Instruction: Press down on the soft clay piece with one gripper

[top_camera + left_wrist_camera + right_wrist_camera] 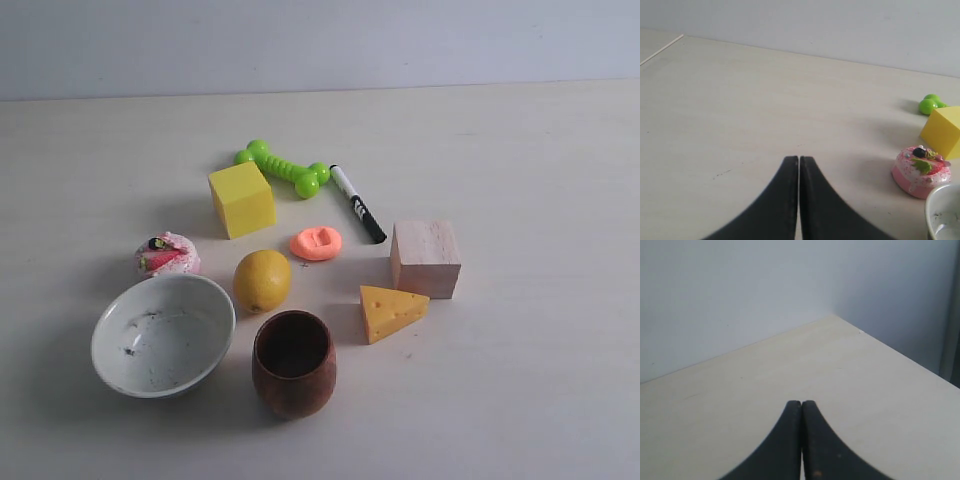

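Pale table w/ ten small items grouped mid-surface.

L gripper: black fingers pressed tip to tip, nothing btw them, over bare table. R gripper: same, tips together, empty, facing a bare table corner by a grey wall.

Items, big to small:
- White bowl: close ahead of the L gripper, off to one side; only its rim shows in that wrist view.
- Brown cup: just beside the bowl.
- Wooden block.
- Yellow cube: further ahead of the L gripper.
- Lemon.
- Cheese wedge.
- Green bone toy: furthest ahead of the L gripper.
- Black-and-white marker.
- Pink doughnut toy: ahead of the L gripper, same side as the bowl, apart from the tips.
- Soft clay piece: salmon-orange, flattened, dented on top. It lies on the table btw lemon, yellow cube, marker and wooden block, touching none. It shows only in the exterior view, so its place relative to either gripper can't be told; neither touches it.
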`<state>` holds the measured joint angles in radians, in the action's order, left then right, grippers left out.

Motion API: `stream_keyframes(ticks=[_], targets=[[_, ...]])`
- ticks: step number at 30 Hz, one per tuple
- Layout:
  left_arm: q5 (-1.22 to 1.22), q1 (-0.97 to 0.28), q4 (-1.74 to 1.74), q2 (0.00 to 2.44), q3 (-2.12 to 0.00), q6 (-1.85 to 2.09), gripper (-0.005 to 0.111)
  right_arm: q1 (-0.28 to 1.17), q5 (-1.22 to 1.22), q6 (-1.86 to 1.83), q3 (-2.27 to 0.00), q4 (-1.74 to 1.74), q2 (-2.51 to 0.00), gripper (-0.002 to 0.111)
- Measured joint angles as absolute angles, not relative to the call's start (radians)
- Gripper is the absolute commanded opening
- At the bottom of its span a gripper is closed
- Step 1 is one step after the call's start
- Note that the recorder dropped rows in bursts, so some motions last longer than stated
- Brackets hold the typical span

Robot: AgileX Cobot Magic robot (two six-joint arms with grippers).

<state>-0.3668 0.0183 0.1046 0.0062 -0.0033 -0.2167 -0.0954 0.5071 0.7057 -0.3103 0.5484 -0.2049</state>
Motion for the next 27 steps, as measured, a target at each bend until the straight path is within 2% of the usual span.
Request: stream_keyframes(ticks=[6, 15, 27], targets=[[-0.367, 0.018, 0.105, 0.006, -0.003, -0.217, 0.004, -0.095, 0.387, 0.646, -0.243, 0.469, -0.178, 0.0], [-0.367, 0.018, 0.105, 0.006, -0.003, -0.217, 0.004, -0.095, 0.226, 0.138, -0.078, 0.078, -0.059, 0.0], [-0.367, 0.018, 0.105, 0.006, -0.003, -0.217, 0.004, -0.095, 0.204, 0.08, -0.004, 0.035, -0.015, 0.0]])
